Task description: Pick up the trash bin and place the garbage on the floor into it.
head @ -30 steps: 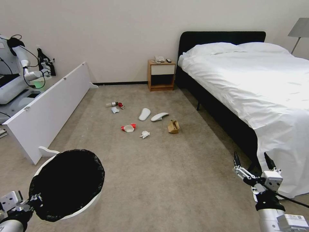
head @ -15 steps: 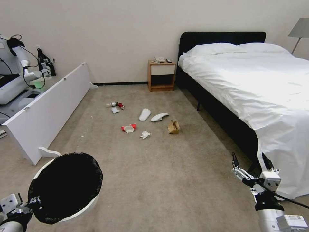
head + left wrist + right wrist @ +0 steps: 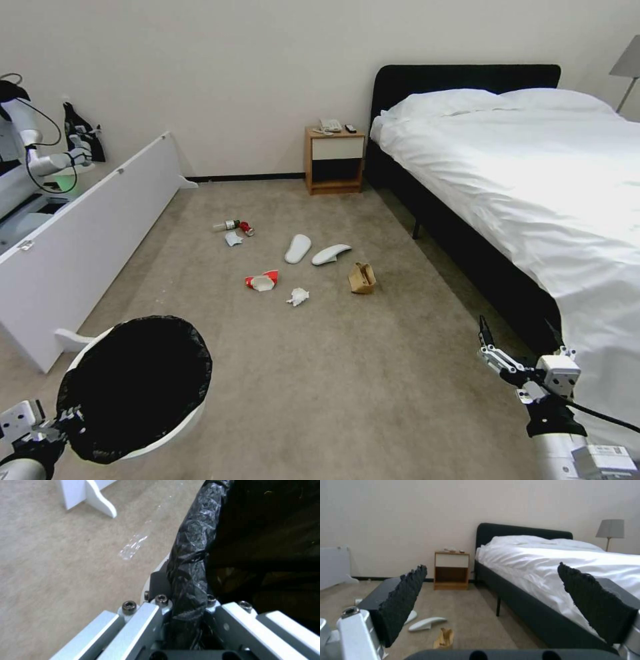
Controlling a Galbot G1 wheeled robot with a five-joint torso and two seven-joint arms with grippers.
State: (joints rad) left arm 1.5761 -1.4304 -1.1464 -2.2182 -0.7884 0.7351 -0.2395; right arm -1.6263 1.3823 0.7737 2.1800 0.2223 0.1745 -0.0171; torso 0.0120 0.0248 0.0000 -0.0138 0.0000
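Trash bin low at the lower left of the head frame, white wall showing under a black bag folded over the rim, mouth tipped toward the camera. Left gripper at the bottom left corner, clamped on that rim; in the left wrist view fingers pinching the bagged rim from both sides. Light, hollow plastic by the look of it, stiff enough to hang from one rim pinch, though probably prone to swing and tilt; slick bag film between pads and plastic a likely spot for slipping. Garbage scattered mid-frame on the floor, well apart from the bin: clear bottle beside crushed red can, white mask just below, two slippers side by side, brown paper bag to their right, red-white carton, crumpled paper. All small and light; paper and mask soft and flat-lying, best nipped at a raised edge; slippers best taken across the narrow middle. Right gripper at the lower right beside the bed, spread wide and empty.
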